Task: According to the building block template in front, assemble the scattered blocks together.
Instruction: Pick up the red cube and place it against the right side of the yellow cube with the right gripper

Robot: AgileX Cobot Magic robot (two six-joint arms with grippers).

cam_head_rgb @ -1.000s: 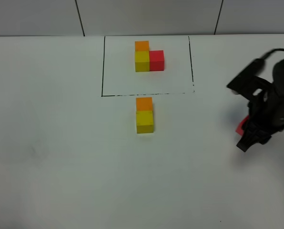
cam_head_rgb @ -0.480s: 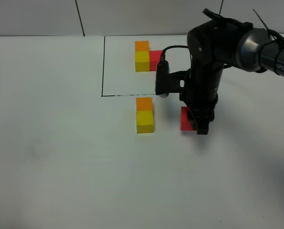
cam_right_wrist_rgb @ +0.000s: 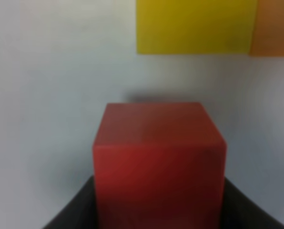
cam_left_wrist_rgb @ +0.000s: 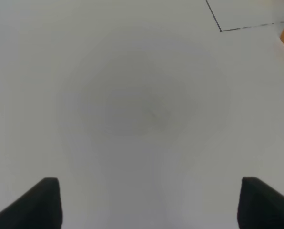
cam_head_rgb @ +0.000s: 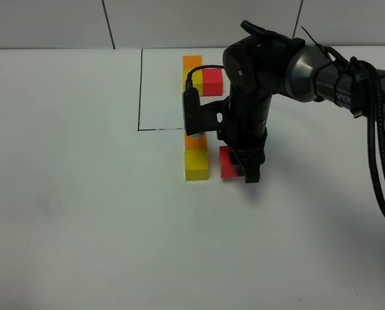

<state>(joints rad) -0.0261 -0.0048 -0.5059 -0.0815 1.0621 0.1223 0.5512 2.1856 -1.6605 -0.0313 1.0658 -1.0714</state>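
Red cube pinched by right end effector, low at desk. Yellow cube just ahead of end effector, gap between; orange cube touching yellow. Red to be pushed flush against yellow — faces kept square, pair left undisturbed — matching template.

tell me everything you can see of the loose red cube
The red cube is a small, plain, matte block with flat faces and no markings. The right pincer grips two opposite sides, holding it upright and square to the yellow cube. In the high view it is just right of that cube, with a strip of white table between them, so they are apart. Whether its underside touches the table cannot be told.
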